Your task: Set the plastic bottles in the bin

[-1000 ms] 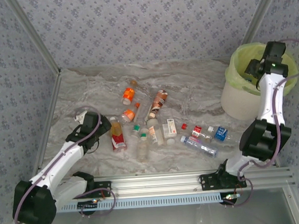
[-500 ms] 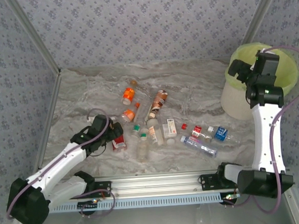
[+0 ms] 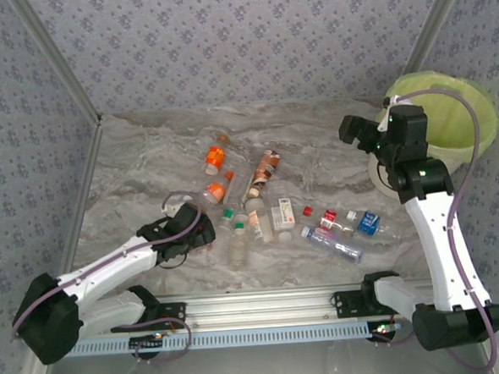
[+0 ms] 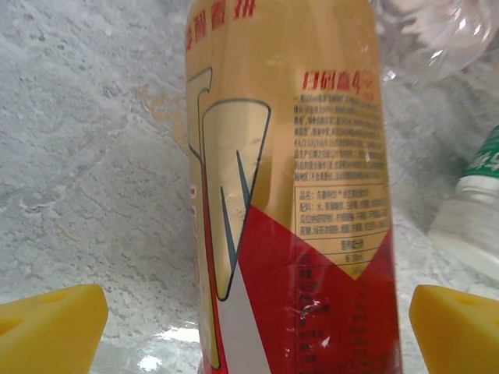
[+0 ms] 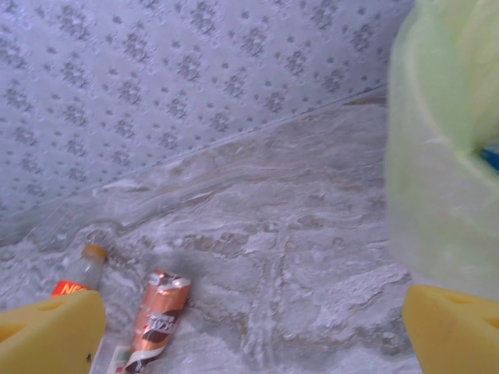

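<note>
Left gripper: low over the marble-patterned grey table, at the near-left edge of the scattered bottles. Its arm covers whatever lies beneath it from above.
Left jaws: spread wide. In the wrist view the yellow fingertips stand either side of a gold-and-red labelled plastic bottle, with a gap on both sides and no grip.
Gold-and-red bottle: top and bottom are cut off and the cap is out of frame. The small print on the label is too fine to read.
Neighbours at the left wrist: a clear bottle with a white-lettered green cap is clipped by the right edge. Clear crumpled plastic sits at the upper right, its shape unclear.
Right gripper: raised above the table, just left of the bin.
Right jaws: released, with the yellow tips far apart and nothing between them.
Large round off-white bin with lime-green bag liner: in the far right corner, its front wall mostly hidden by the right arm. It is cut off in the right wrist view.
Bin contents: a blue patch at the frame edge, too little to identify.
Small plastic bottles: lying loose mid-table, well apart from the bin. An orange-capped bottle is partly cut off by the left fingertip, and a copper-labelled bottle by the bottom edge.
</note>
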You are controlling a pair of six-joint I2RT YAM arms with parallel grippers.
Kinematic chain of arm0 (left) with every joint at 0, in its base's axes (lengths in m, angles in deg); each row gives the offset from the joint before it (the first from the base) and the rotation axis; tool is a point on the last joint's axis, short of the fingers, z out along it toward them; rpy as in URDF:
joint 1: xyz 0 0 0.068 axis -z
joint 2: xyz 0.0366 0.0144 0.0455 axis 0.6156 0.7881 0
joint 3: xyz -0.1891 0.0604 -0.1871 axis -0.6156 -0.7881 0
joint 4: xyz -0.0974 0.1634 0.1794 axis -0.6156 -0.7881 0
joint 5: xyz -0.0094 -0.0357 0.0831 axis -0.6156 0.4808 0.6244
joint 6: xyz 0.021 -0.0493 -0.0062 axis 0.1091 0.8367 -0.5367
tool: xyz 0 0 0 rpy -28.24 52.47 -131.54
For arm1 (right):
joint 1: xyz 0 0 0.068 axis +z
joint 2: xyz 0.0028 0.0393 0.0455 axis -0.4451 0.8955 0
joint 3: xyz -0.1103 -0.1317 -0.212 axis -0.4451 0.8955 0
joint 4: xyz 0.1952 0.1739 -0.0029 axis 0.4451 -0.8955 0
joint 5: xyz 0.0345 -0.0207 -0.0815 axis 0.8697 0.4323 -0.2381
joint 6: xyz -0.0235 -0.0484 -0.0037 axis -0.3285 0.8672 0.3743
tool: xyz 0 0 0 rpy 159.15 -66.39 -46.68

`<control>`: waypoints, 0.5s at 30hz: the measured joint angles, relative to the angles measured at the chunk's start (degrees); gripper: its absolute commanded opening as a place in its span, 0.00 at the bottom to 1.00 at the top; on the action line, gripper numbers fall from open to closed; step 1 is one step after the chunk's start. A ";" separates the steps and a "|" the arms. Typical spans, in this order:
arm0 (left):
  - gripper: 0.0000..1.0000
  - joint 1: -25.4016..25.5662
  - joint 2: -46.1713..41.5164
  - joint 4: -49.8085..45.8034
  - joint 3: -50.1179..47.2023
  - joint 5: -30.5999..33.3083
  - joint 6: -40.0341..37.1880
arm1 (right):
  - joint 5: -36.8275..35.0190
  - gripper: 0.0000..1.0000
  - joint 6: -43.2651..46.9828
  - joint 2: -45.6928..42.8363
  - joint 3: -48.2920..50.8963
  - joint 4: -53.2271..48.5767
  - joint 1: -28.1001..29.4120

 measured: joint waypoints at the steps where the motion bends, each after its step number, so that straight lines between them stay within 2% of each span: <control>1: 0.99 0.50 0.94 0.11 0.02 -0.02 -0.04 | -0.22 1.00 -0.17 0.00 0.31 0.04 0.85; 7: 0.95 2.95 5.29 0.85 0.74 -0.24 -1.03 | -1.95 1.00 -1.01 0.09 1.07 0.55 4.52; 15: 0.69 3.85 7.76 5.44 0.61 0.26 -4.33 | -3.58 1.00 -1.05 0.20 1.07 1.16 6.91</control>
